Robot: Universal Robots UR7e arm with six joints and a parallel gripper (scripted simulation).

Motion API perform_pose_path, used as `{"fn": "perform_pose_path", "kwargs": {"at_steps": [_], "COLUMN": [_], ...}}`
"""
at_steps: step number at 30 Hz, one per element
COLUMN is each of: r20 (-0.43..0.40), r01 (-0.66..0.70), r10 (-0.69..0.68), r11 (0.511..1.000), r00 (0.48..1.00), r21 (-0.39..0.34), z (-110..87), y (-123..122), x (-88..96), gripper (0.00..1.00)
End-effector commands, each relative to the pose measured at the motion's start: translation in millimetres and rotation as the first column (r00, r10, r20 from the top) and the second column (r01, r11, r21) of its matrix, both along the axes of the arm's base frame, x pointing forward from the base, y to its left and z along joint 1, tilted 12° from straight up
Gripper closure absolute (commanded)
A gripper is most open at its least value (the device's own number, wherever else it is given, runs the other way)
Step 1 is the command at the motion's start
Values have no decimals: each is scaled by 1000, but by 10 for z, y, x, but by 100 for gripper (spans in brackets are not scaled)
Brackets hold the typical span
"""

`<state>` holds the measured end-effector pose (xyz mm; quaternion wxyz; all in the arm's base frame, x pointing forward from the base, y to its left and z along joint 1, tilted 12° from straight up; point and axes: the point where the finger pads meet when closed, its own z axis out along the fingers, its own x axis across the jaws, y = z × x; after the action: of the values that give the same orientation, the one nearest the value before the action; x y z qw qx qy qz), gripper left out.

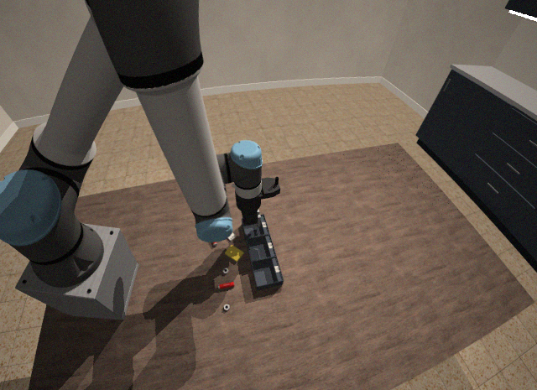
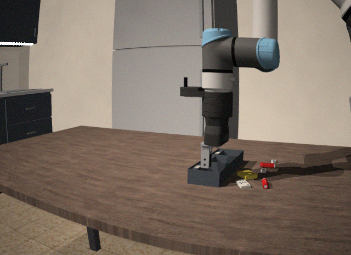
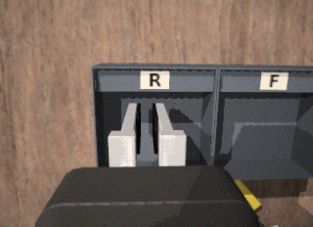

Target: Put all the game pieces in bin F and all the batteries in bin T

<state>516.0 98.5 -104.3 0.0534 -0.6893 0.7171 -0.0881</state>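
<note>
My gripper [image 3: 146, 118] [image 2: 205, 162] hangs down inside the end compartment marked R [image 3: 155, 80] of a dark three-part bin row [image 1: 268, 282] [image 2: 204, 180]. Its fingers are nearly shut, with only the bin floor showing between them. The compartment marked F [image 3: 274, 81] is beside it and looks empty. A yellow game piece [image 1: 234, 252] [image 2: 247, 174] [image 3: 250, 200] and a white domino [image 2: 243, 183] lie on the table beside the bins. One red battery [image 1: 226, 285] [image 2: 267, 164] lies farther off, and a second red battery [image 2: 265, 183] lies near the domino.
Two small metal nuts [image 1: 225, 270] [image 1: 226, 308] lie among the loose things; both also show in the exterior view, one nut [image 2: 273, 160] by the far battery and the other nut [image 2: 262, 170] by the yellow piece. The arm's base [image 1: 78, 282] stands on the table at the left.
</note>
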Motion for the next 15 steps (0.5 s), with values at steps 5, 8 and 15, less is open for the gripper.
{"fn": "perform_pose_path", "kwargs": {"at_steps": [5, 8, 15], "r20": [1, 1, 1], "r01": [0, 0, 0], "r10": [0, 0, 0], "r11": [1000, 1000, 1000], "r00": [1000, 1000, 1000], "r21": [0, 0, 0], "z": [128, 246, 309], "y": [7, 13, 17], "x": [-21, -45, -57], "gripper": [69, 69, 69]}}
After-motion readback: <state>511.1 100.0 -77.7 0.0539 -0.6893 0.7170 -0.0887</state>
